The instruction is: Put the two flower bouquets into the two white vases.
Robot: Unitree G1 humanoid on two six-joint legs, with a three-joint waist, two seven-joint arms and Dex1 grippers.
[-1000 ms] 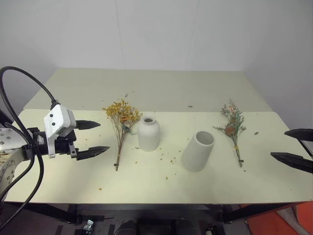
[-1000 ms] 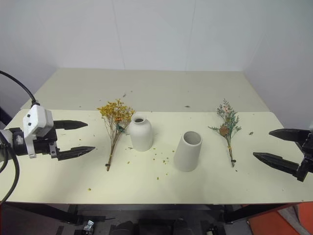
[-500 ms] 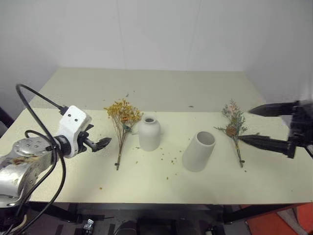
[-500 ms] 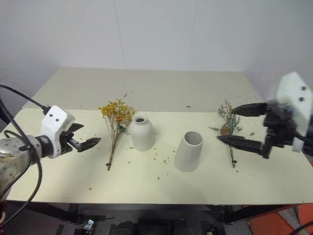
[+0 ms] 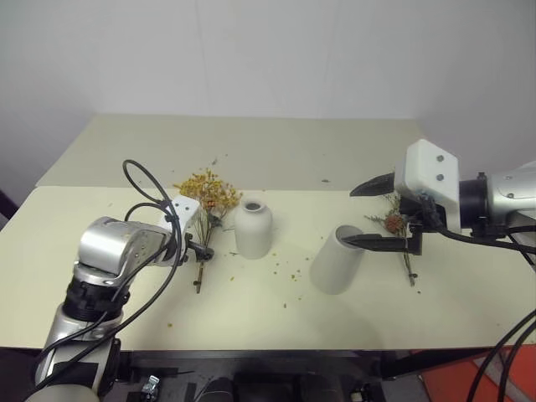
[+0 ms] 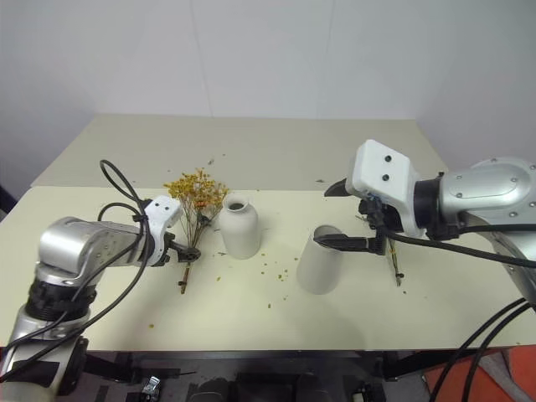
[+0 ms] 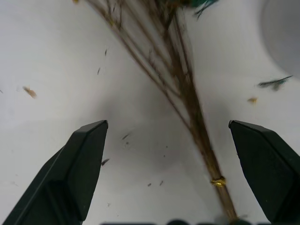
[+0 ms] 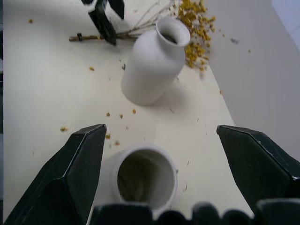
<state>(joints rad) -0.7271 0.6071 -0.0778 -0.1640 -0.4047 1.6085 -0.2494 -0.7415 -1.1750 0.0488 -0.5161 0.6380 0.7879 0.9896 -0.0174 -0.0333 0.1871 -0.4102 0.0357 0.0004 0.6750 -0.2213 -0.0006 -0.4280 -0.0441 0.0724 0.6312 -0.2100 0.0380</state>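
step: reach for bouquets | left end effector (image 7: 164, 173) open astride yellow bouquet (image 5: 209, 194) stems on table (image 5: 251, 310) | right end effector (image 5: 374, 213) open over cylinder vase (image 5: 338, 260) | next: likely close on stems

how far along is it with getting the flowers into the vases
Nothing is done yet: the yellow bouquet and the green bouquet lie on the table. In hand: the open left pincer straddles the yellow stems; the open right pincer hovers over the cylinder vase. Both bouquets must go into it and the bottle vase.
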